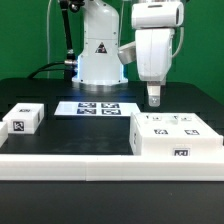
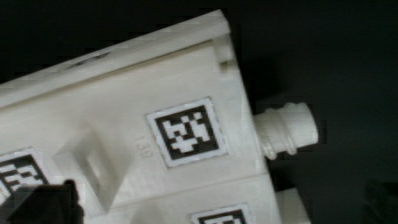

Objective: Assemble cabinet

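The cabinet (image 1: 176, 136) is a large white box with black-and-white tags, lying on the black table at the exterior view's right. My gripper (image 1: 154, 97) hangs just above its top near the left end, not touching it. In the wrist view the cabinet (image 2: 125, 110) fills most of the picture, tilted, with a square tag (image 2: 189, 131) and a round white peg (image 2: 286, 131) sticking out of its side. My gripper (image 2: 199, 216) is open and empty, with one dark finger (image 2: 36, 205) showing at the picture's corner.
A small white tagged block (image 1: 22, 119) lies at the exterior view's left. The marker board (image 1: 97, 108) lies flat in the middle, in front of the robot base (image 1: 100, 55). A white ledge (image 1: 90, 165) runs across the table.
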`<state>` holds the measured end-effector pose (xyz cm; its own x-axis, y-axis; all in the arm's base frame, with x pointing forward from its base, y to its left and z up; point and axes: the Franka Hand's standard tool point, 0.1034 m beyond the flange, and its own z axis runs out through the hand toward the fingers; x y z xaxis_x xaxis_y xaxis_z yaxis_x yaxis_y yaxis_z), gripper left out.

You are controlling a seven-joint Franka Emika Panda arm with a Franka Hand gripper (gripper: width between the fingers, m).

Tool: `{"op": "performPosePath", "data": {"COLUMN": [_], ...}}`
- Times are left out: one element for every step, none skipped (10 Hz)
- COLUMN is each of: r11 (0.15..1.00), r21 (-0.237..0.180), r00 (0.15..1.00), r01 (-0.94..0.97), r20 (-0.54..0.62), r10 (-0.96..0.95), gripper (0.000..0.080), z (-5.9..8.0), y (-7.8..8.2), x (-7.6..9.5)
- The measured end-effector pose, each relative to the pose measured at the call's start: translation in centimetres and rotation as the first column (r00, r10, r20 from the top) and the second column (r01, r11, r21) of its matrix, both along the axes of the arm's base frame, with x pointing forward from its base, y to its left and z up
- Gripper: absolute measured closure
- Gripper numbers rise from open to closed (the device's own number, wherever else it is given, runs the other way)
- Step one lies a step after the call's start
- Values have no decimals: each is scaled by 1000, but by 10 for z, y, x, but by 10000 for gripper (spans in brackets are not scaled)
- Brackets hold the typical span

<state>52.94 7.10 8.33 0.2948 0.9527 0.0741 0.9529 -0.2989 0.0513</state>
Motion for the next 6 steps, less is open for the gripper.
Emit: {"op": "performPosePath", "data": {"r11": [1000,1000,991,950,903,870], "r21": [0,0,23,78,96,106], "r00": [1000,1000,992,951,906,874], "r01": [0,0,128,301,419,481], "r20": [0,-1,10,47,31,13], "r10": [0,0,-128,-305,-423,-485], "gripper": [2,2,2,2,2,2], "z": [0,0,0,0,-3,-4], "y": [0,0,1,1,5,3], "x": [0,0,0,-6,-16,-17]}}
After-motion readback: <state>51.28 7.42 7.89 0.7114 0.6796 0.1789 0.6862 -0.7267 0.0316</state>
